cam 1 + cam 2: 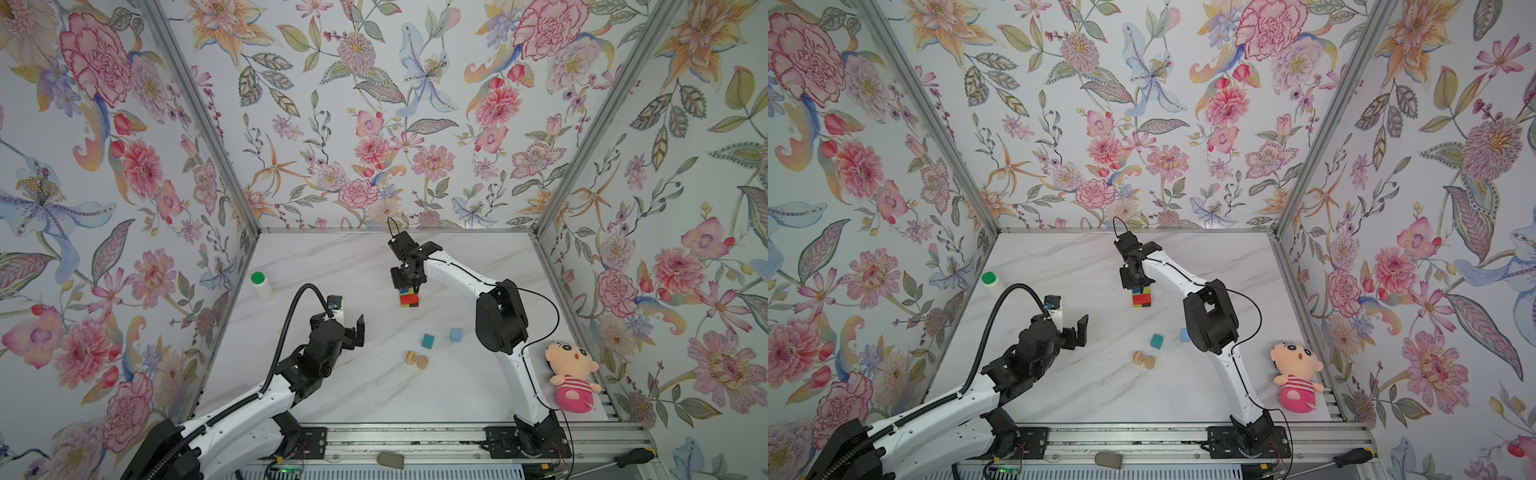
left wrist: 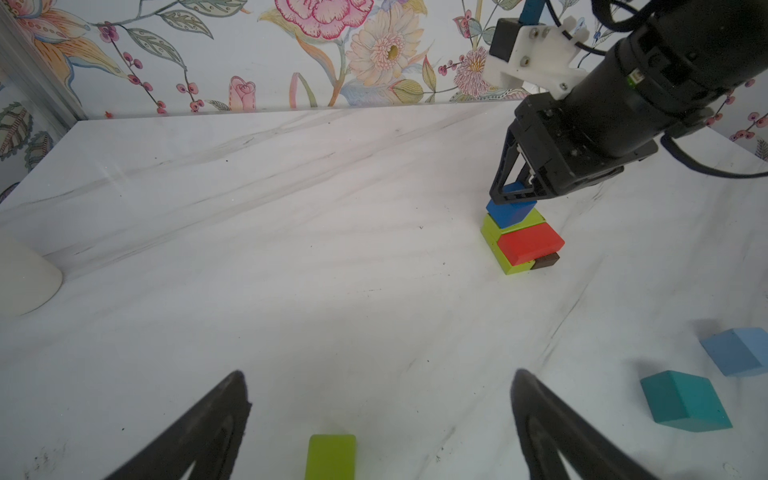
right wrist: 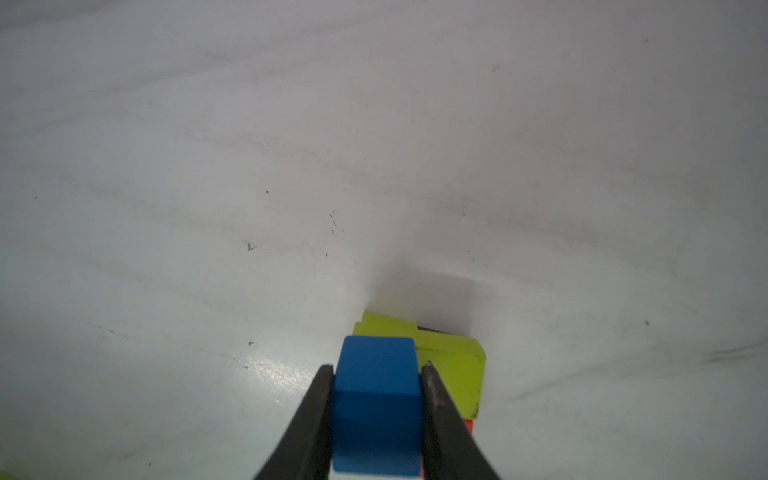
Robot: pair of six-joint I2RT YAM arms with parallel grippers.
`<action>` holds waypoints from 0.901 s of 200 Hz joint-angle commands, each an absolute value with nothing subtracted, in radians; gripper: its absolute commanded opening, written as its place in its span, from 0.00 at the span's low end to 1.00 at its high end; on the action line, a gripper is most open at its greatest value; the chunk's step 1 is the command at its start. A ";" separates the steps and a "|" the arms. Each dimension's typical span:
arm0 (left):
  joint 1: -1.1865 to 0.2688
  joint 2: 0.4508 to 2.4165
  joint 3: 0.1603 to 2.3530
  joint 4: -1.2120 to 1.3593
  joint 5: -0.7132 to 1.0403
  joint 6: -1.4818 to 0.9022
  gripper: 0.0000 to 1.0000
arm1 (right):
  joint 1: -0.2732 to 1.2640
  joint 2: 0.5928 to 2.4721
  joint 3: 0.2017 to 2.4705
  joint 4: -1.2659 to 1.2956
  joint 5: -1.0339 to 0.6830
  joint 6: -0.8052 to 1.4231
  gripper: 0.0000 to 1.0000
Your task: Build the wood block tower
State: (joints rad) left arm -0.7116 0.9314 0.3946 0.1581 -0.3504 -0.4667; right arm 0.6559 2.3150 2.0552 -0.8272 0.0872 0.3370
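Blocks in yellow-green, red and dark brown made up the tower (image 1: pixel 409 300) (image 1: pixel 1142 300) (image 2: pixel 524 245), which stood about mid-table, somewhat nearer the far edge. In the left wrist view a yellow-green slab and a dark brown piece (image 2: pixel 547 261) lay at the bottom, a red block (image 2: pixel 530 245) sat on them, and another yellow-green piece showed behind the red one.

A blue block (image 2: pixel 510 212) (image 3: pixel 376 399) was at the very top, pinched between the two fingers of the right gripper (image 2: pixel 513 195) (image 3: pixel 376 368), which pointed down over the stack. The jaws were closed tight against the block's sides. Whether the block already rested on the yellow-green piece beneath or sat just clear of it could not be told.

Toward the front edge and a little right of the tower lay a teal block (image 1: pixel 428 341) (image 2: pixel 683 401) and a light blue block (image 1: pixel 456 334) (image 2: pixel 735 351), near each other but apart. Just in front of them two tan rounded pieces (image 1: pixel 417 360) lay side by side.

The left gripper (image 1: pixel 351 332) (image 2: pixel 379 374) was over the table left of the loose blocks, jaws spread wide and holding nothing. Its wrist view showed a yellow-green block (image 2: pixel 331 457) on the table between the fingers.

A white green-capped bottle (image 1: pixel 262 286) stood near the left edge, and a pink plush doll (image 1: pixel 571 380) lay by the front right corner.
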 commanded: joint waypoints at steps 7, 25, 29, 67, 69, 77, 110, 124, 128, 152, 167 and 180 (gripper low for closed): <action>-0.695 0.931 0.385 0.159 -0.347 -0.449 0.99 | 0.653 2.329 2.049 -0.857 0.095 0.353 0.32; -0.693 0.931 0.385 0.162 -0.346 -0.451 0.99 | 0.653 2.327 2.047 -0.857 0.097 0.352 0.32; -0.694 0.932 0.385 0.161 -0.346 -0.450 0.99 | 0.653 2.326 2.045 -0.857 0.098 0.353 0.32; -0.692 0.938 0.387 0.163 -0.342 -0.452 0.99 | 0.654 2.325 2.037 -0.858 0.099 0.355 0.32; -0.692 0.939 0.387 0.163 -0.342 -0.451 0.99 | 0.654 2.325 2.037 -0.857 0.099 0.355 0.32; -0.692 0.938 0.385 0.163 -0.341 -0.452 0.99 | 0.654 2.325 2.036 -0.857 0.099 0.355 0.32; -0.690 0.935 0.387 0.161 -0.341 -0.453 0.99 | 0.653 2.325 2.033 -0.857 0.098 0.356 0.32; -0.690 0.933 0.385 0.160 -0.341 -0.453 0.99 | 0.654 2.323 2.031 -0.857 0.097 0.359 0.33; -0.690 0.934 0.385 0.159 -0.340 -0.454 0.99 | 0.653 2.323 2.030 -0.857 0.097 0.360 0.34; -0.690 0.936 0.388 0.160 -0.338 -0.453 0.99 | 0.653 2.321 2.028 -0.857 0.097 0.362 0.38; -0.689 0.937 0.391 0.160 -0.339 -0.454 0.99 | 0.654 2.318 2.029 -0.857 0.100 0.360 0.41; -0.689 0.937 0.393 0.158 -0.337 -0.453 0.99 | 0.654 2.313 2.028 -0.857 0.100 0.360 0.46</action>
